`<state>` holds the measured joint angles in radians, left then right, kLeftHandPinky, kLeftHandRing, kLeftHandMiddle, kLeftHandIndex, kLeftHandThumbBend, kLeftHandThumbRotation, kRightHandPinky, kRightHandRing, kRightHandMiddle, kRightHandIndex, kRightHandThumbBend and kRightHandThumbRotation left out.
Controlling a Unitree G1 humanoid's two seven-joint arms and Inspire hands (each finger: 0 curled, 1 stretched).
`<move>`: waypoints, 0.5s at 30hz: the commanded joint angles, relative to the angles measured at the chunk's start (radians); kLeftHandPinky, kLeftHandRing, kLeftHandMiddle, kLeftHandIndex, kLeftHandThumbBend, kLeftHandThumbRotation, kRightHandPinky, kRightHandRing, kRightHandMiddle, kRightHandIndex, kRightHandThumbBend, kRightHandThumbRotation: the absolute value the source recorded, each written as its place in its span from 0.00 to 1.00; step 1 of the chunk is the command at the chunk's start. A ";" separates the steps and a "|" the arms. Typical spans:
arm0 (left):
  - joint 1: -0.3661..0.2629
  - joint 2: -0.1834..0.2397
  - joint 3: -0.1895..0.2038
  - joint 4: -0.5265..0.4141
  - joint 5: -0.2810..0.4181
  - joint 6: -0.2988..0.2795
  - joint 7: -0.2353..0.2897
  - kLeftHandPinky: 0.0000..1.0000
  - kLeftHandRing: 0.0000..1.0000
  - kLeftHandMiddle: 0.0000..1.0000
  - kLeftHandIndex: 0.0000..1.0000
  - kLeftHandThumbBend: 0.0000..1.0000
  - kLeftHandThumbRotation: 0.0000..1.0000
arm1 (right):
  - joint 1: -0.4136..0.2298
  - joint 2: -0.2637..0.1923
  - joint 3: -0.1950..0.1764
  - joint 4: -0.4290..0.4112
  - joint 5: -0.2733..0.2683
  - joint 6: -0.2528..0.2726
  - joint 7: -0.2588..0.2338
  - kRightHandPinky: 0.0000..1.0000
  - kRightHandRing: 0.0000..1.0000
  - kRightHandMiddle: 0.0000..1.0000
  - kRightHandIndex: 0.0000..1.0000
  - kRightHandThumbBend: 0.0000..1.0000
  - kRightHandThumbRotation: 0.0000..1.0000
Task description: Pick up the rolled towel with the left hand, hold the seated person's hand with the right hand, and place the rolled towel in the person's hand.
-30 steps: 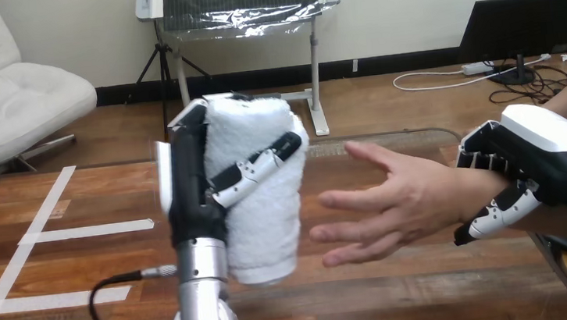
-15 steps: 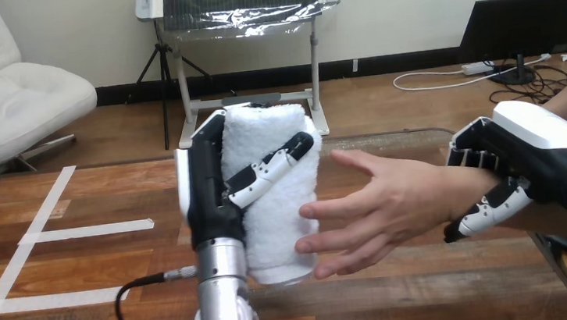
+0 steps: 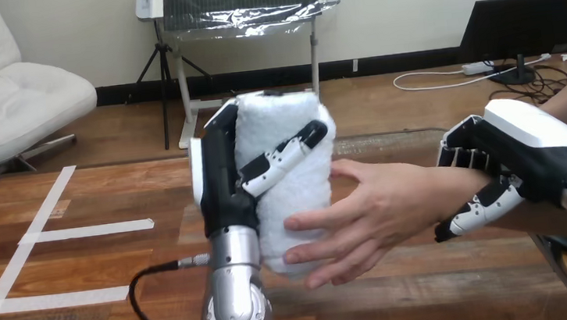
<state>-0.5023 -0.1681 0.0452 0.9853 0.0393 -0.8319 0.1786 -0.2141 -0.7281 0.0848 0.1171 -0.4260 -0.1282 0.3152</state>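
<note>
The left hand (image 3: 220, 186) curls round the upright towel (image 3: 300, 197), which touches the person's hand (image 3: 383, 209). The right hand (image 3: 530, 148) curls round their wrist (image 3: 452, 187). Let go only when their fingers close.

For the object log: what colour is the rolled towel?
The rolled towel is plain white, clearest in the head view.

Robot test bench in a lab.
Strips of white tape (image 3: 87, 231) are stuck in straight lines on the bare wooden table (image 3: 117, 258), a black cable (image 3: 149, 279) plugs into the robot's silver left forearm (image 3: 234, 290), and a person's hand (image 3: 376, 214) reaches in from the right between the robot's left hand (image 3: 222, 185) and right hand (image 3: 530, 148) above the boards.
</note>
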 commanded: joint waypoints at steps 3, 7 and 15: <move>-0.152 -0.082 -0.003 0.000 -0.021 -0.048 0.006 0.26 0.30 0.37 0.42 0.54 0.00 | -0.067 0.040 -0.010 0.005 0.018 0.033 -0.007 0.30 0.33 0.38 0.39 0.92 0.19; -0.160 -0.093 -0.005 0.002 -0.041 -0.045 -0.009 0.27 0.31 0.37 0.43 0.54 0.00 | -0.070 0.045 -0.012 0.011 0.019 0.019 -0.012 0.29 0.33 0.37 0.38 0.92 0.18; -0.180 -0.116 -0.015 0.009 -0.063 -0.032 -0.003 0.27 0.31 0.38 0.44 0.54 0.00 | -0.079 0.053 -0.010 0.005 0.014 0.037 0.000 0.29 0.32 0.37 0.38 0.92 0.19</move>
<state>-0.5313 -0.1706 0.0272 0.9928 -0.0054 -0.8371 0.1748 -0.2334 -0.7021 0.0854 0.1109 -0.4287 -0.1275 0.3175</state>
